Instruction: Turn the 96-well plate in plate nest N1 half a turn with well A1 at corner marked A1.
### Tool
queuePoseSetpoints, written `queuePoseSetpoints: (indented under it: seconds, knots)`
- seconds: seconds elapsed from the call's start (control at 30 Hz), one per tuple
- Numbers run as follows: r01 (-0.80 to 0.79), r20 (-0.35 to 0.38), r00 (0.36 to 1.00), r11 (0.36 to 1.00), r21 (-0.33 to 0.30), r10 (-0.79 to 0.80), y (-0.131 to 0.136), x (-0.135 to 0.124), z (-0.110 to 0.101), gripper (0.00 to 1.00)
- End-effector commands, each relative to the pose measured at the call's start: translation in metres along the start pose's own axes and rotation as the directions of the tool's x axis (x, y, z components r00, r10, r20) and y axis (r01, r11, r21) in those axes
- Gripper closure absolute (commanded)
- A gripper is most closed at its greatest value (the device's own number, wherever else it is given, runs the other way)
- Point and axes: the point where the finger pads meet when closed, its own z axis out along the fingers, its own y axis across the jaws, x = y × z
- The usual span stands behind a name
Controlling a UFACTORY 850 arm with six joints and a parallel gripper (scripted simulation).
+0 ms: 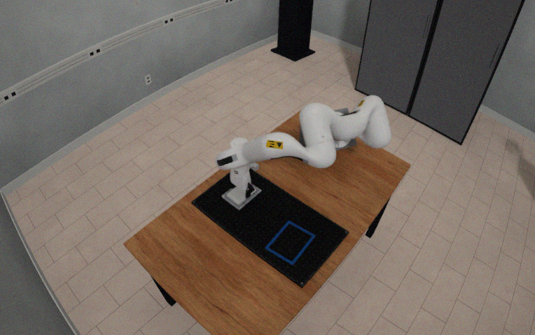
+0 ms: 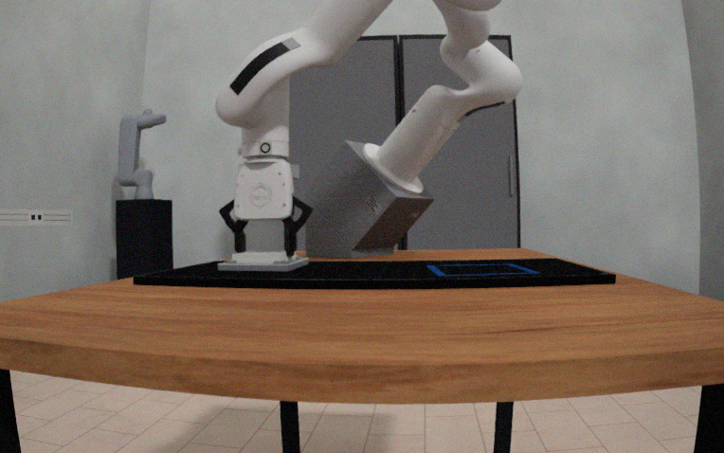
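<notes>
The white 96-well plate point(image 1: 239, 196) sits in the grey plate nest N1 point(image 1: 245, 201) at the far left end of the black mat point(image 1: 269, 220). In the side view the plate point(image 2: 262, 257) lies low on the nest point(image 2: 262, 264). My gripper point(image 1: 241, 190) points straight down over the plate, its black fingers standing wide at the plate's two sides, shut on it; it also shows in the side view point(image 2: 264, 248). The plate's cut-off corner and the A1 mark are too small to see.
A blue rectangle outline point(image 1: 290, 242) is marked on the mat's right part, seen also in the side view point(image 2: 481, 269). The arm's tilted grey base block point(image 2: 368, 206) stands behind the mat. Grey cabinets point(image 1: 433, 59) stand behind the table.
</notes>
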Motion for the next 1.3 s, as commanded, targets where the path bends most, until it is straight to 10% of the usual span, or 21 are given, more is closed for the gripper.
queuePoseSetpoints:
  seconds: [0.0, 1.27]
  knots:
    - [0.000, 0.001, 1.000, 1.000, 0.001, 0.000, 0.000, -0.001, -0.001, 1.00]
    - [0.000, 0.001, 1.000, 1.000, 0.001, 0.000, 0.000, -0.001, -0.021, 1.00]
